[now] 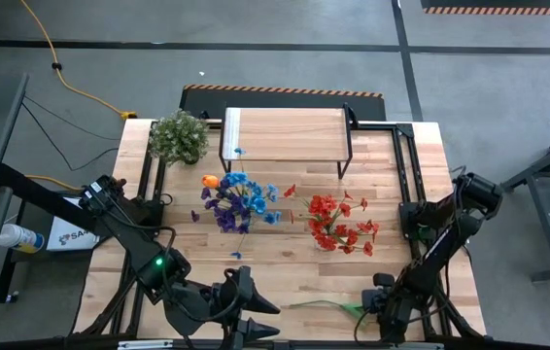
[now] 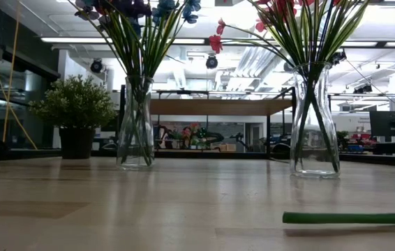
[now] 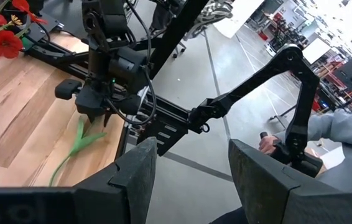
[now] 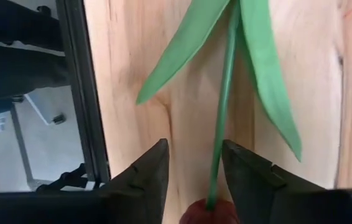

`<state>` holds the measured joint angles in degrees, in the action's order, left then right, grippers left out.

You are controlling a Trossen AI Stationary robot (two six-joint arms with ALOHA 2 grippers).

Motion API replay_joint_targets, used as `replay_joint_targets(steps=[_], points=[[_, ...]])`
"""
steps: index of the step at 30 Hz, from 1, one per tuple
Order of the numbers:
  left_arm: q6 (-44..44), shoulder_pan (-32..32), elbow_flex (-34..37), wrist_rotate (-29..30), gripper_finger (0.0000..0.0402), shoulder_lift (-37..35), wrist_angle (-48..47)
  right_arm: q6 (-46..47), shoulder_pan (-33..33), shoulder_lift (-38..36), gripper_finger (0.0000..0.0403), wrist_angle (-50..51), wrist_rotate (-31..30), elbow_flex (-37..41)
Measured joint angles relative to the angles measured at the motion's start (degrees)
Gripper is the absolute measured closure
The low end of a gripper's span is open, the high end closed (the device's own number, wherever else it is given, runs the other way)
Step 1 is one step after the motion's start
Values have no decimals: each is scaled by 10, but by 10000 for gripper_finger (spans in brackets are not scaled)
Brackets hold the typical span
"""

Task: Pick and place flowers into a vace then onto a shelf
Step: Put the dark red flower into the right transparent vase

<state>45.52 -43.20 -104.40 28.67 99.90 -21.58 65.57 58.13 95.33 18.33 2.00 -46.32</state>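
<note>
A single flower [image 1: 326,305] with a green stem and leaves lies flat on the table near the front edge. It also shows in the low view [image 2: 351,218] and the left wrist view [image 3: 79,140]. My right gripper [image 1: 370,305] is open, low over its bloom end. In the right wrist view the fingers [image 4: 194,155] stand on either side of the stem [image 4: 222,124], above the red bloom [image 4: 208,213]. My left gripper [image 1: 263,316] is open and empty near the front edge. Two glass vases hold bouquets, blue-purple [image 1: 236,199] and red [image 1: 338,222]. The shelf [image 1: 285,136] stands at the far edge. My right gripper straddles the stem just above the red bloom [image 4: 216,180], coming from above with its fingers across the stem. The stem runs close beside one finger [image 4: 250,174]. I cannot tell whether it touches. The flower lies flat on the table.
A bushy pale-green plant [image 1: 180,136] stands at the far left beside the shelf. The two vases [image 2: 136,125] [image 2: 314,125] stand mid-table. A person [image 3: 350,134] sits beyond the table's front edge, hand on a black leader arm [image 3: 288,74]. Bare wood lies between the vases and the front edge.
</note>
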Motion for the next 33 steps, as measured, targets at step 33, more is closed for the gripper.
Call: replay_joint_targets(steps=[33], points=[[-2,0,0,-11,170,0,-9,27,0,-72,400,101,41,-11]])
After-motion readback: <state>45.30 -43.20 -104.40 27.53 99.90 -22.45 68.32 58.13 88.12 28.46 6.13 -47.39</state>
